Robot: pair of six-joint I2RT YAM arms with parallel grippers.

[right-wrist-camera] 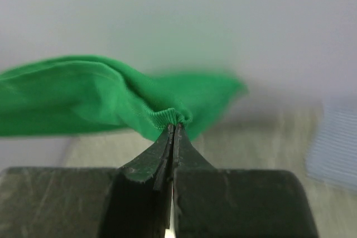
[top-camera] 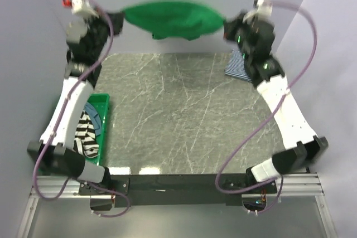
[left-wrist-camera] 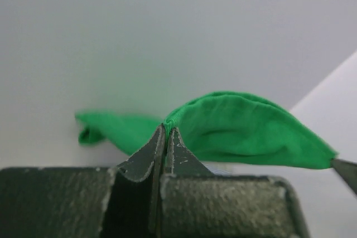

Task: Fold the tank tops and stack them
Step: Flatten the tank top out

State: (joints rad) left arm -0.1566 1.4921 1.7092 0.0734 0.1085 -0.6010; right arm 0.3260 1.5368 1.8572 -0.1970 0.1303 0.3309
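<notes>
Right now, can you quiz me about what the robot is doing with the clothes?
1. What pinches the green top? A: left fingers only. B: right fingers only. C: both.
2. True or false: the green top is folded flat.
3. Fill in: the black-white striped top lies in the green ____.
Key: 1 C. 2 false, it hangs stretched in the air. 3 bin.

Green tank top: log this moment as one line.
green tank top: aloft, stretched between tools; left tool: shut on it; right tool: shut on it; striped top: table, far right
</notes>
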